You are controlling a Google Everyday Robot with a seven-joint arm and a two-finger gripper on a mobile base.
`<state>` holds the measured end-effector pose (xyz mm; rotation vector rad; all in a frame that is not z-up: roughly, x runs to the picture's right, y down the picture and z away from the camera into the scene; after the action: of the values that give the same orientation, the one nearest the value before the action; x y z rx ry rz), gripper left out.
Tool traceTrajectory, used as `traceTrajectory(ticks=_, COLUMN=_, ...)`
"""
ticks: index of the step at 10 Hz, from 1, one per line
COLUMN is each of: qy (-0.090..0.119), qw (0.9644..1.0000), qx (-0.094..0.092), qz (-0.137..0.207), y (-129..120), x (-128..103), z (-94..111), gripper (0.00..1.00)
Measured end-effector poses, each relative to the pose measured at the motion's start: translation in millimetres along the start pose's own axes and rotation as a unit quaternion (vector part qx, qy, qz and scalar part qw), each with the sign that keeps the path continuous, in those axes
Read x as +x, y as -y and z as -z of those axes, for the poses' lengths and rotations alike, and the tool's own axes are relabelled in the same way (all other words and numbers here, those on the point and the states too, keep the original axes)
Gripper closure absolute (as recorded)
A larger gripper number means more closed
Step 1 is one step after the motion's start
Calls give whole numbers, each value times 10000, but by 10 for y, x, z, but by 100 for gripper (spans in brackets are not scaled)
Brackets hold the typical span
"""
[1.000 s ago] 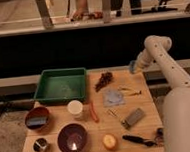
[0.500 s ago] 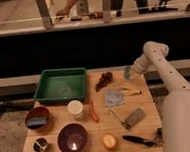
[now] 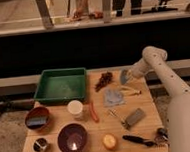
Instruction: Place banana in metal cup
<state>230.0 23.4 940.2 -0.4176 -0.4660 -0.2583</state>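
The gripper (image 3: 125, 78) hung over the far right part of the wooden surface (image 3: 143, 126), at the end of the white arm (image 3: 161, 72) that reached in from the right. Whether its fingers were open or closed could not be told. Just below and to the right of it lay the banana (image 3: 131, 91), slim and pale, on the surface beside a crumpled bluish cloth (image 3: 113, 97); nothing was gripping it. The metal cup (image 3: 42, 146) stood well apart from both, at the near left corner (close to the purple bowl (image 3: 72, 138) and in front of the red-brown bowl (image 3: 37, 118)). Between them sat a white cup (image 3: 75, 109), a thin red-orange stick (image 3: 93, 112) and a round orange fruit (image 3: 110, 141). A green tray (image 3: 61, 86) filled the far left.
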Motion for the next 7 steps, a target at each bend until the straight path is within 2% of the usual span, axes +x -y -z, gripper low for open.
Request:
traceTrajectory(ticks=2, qy=31, qw=9996, qx=50, qz=287, y=16, x=-196, z=-94, gripper=24)
traceTrajectory(ticks=3, qy=38, qw=9993, qx=127, qz=349, y=29, x=-246, z=-104, gripper=20)
traceTrajectory(ticks=7, qy=241, qw=9966, qx=377, qz=698, y=240, x=-561, z=-59, gripper=20)
